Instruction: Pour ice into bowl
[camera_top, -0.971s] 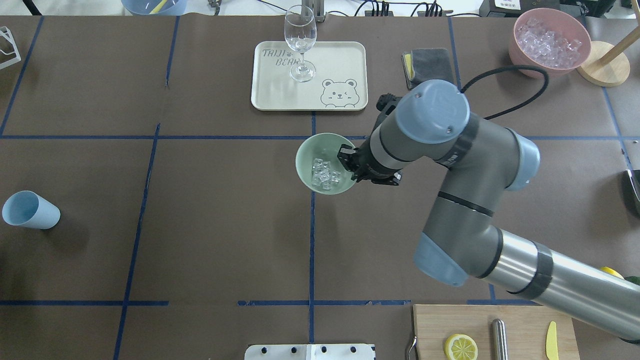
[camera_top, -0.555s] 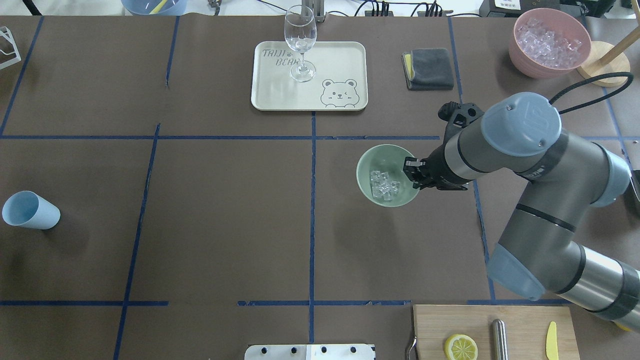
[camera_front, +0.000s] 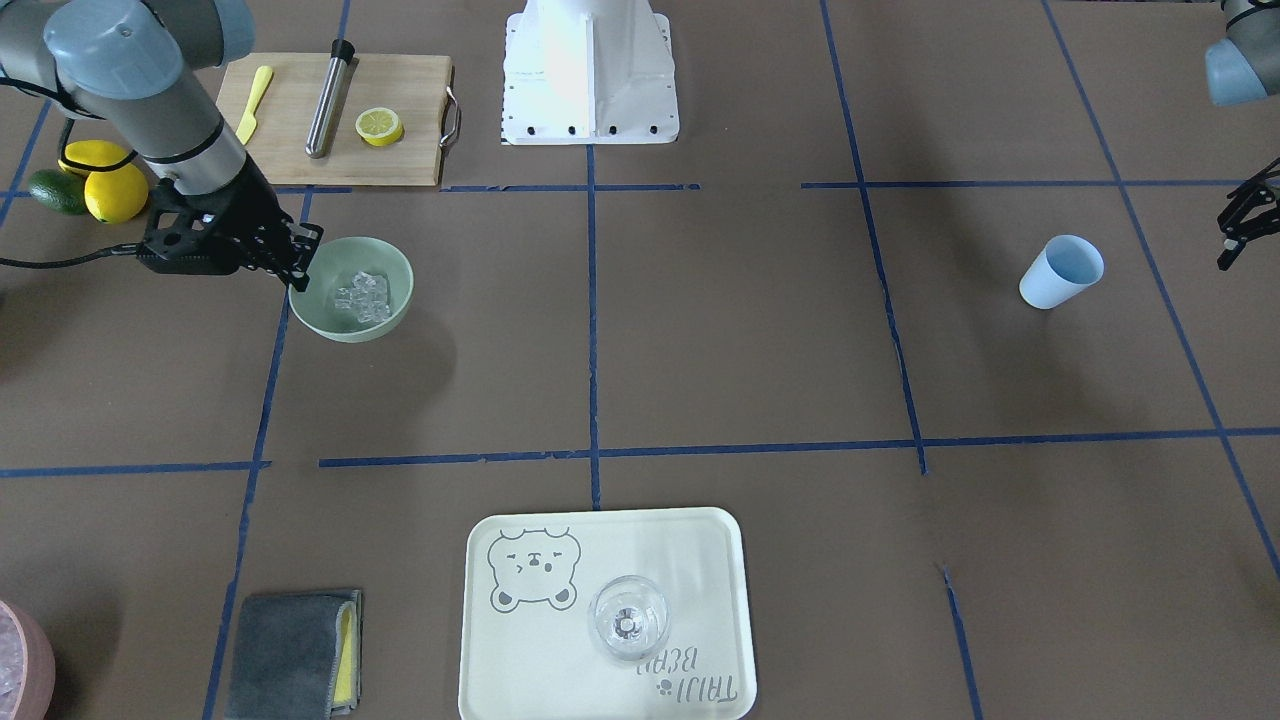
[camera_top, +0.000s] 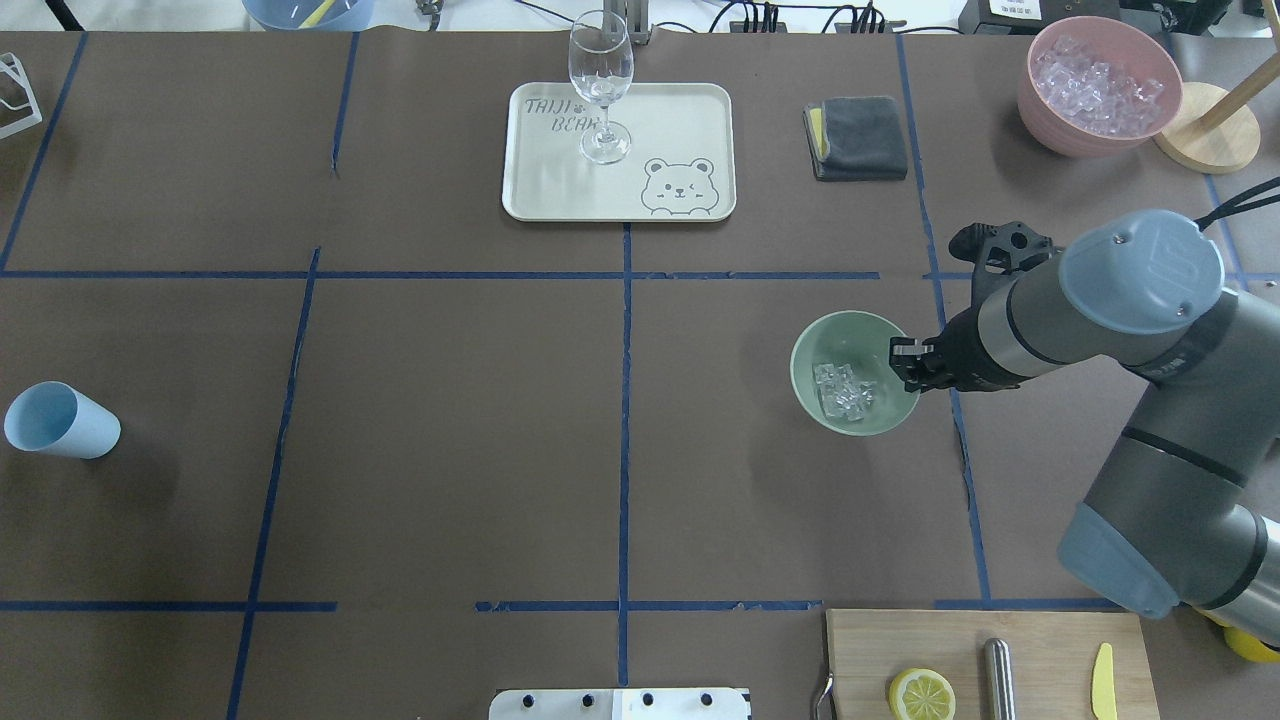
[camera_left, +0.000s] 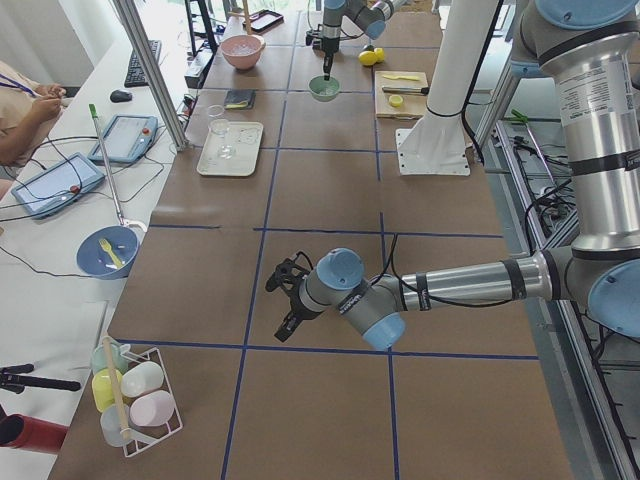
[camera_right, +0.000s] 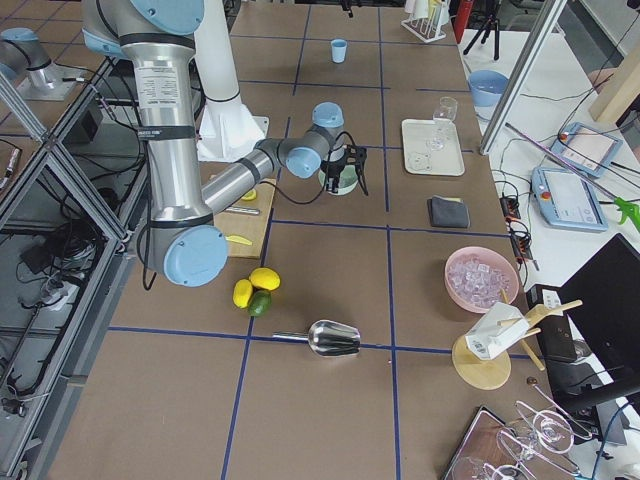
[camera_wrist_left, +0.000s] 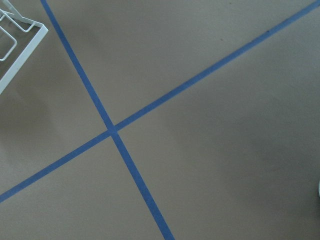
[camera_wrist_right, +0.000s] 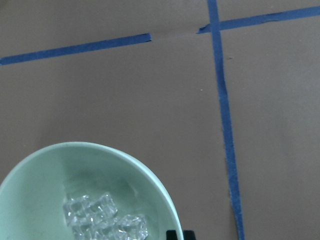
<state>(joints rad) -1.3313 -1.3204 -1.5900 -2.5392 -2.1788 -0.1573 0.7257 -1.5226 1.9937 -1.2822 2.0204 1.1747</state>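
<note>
— What takes up most of the scene?

— The brown worktop (camera_top: 450, 450), gridded with blue tape. Over its right half the right arm (camera_top: 1140, 290) reaches in, bent at the elbow.

— And the bowl?

— The mint-green bowl (camera_top: 830, 340) is held upright above that half, just beside a tape line (camera_top: 960, 440). The arm comes to it from the robot's right.

— How is the right hand (camera_top: 905, 365) set?

— Its fingers are pressed together on the bowl's rim, one inside the wall and one outside. It pinches the edge nearest the arm. The wrist view shows a dark fingertip (camera_wrist_right: 180, 234) right at the rim.

— The other one?

— The left hand (camera_front: 1240, 225) is clipped by the frame edge in the front view. Its fingers look spread, with nothing between them. It hangs near the blue cup (camera_top: 60, 420) without touching it. The cup stands upright, well apart from the bowl.

— Where is the ice?

— The ice (camera_top: 845, 390) is a small heap of clear cubes on the bowl's bottom. It lies below the pinched rim, close to the right hand's fingertips but apart from them.
</note>
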